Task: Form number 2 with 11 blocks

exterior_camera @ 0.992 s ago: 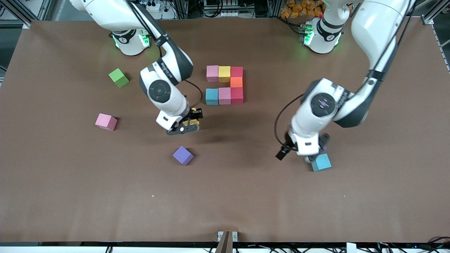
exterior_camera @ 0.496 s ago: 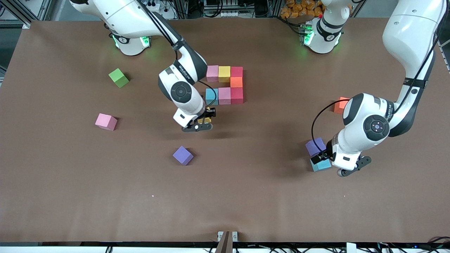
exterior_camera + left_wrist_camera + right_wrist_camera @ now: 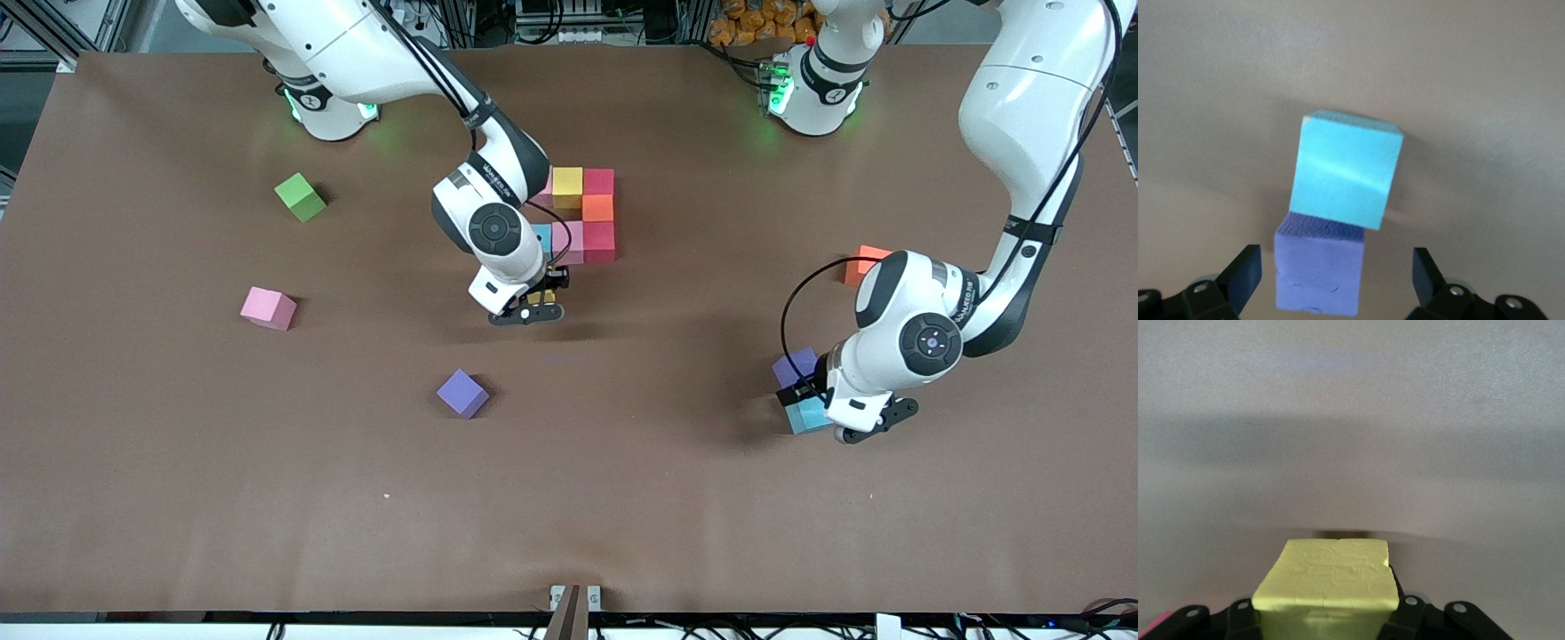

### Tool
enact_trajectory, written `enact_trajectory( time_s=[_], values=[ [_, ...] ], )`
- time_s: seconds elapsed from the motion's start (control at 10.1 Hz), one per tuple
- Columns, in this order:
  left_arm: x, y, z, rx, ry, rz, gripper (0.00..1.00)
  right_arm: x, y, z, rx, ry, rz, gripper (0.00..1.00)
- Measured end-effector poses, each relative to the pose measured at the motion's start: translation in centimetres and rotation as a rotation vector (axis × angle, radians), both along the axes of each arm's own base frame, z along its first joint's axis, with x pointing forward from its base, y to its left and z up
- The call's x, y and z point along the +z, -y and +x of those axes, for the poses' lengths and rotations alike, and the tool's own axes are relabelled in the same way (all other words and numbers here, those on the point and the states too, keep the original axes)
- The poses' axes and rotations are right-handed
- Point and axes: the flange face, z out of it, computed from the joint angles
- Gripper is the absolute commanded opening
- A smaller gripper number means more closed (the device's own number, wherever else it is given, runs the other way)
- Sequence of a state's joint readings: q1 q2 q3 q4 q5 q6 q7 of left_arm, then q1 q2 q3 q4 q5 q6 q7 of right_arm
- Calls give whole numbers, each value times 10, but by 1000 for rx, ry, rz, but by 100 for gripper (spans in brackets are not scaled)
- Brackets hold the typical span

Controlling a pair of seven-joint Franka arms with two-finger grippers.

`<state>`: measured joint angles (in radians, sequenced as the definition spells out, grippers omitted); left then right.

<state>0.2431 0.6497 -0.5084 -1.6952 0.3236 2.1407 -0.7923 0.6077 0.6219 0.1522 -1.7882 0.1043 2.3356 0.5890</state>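
Observation:
The partial number 2 shows a yellow block [image 3: 567,182], red block [image 3: 598,180], orange block [image 3: 597,207], then a row of red [image 3: 599,240], pink [image 3: 569,240] and light blue [image 3: 540,235] blocks; the right arm hides one end. My right gripper [image 3: 540,300] is shut on a yellow block [image 3: 1328,587], low over the table beside that row. My left gripper [image 3: 1336,283] hangs open over a purple block [image 3: 1318,273] that sits between its fingers [image 3: 1245,273] without touching them. A light blue block [image 3: 1345,170] touches the purple one.
Loose on the table are a pink block [image 3: 268,308], another purple block [image 3: 462,393], a green cube [image 3: 300,196] toward the right arm's end, and an orange-red block [image 3: 861,264] next to the left arm's elbow.
The right gripper carried the yellow block toward the number's blue, pink and red row. The left hand swung toward its own end of the table, uncovering the purple and orange-red blocks, then edged back.

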Motion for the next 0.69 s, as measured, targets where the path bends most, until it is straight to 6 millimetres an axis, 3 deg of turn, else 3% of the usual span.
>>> enact_trajectory(
  time_s=[0.69],
  values=[
    [-12, -7, -6, -8, -65, 21, 100, -12, -3, -9, 3, -18, -15, 33]
  ],
)
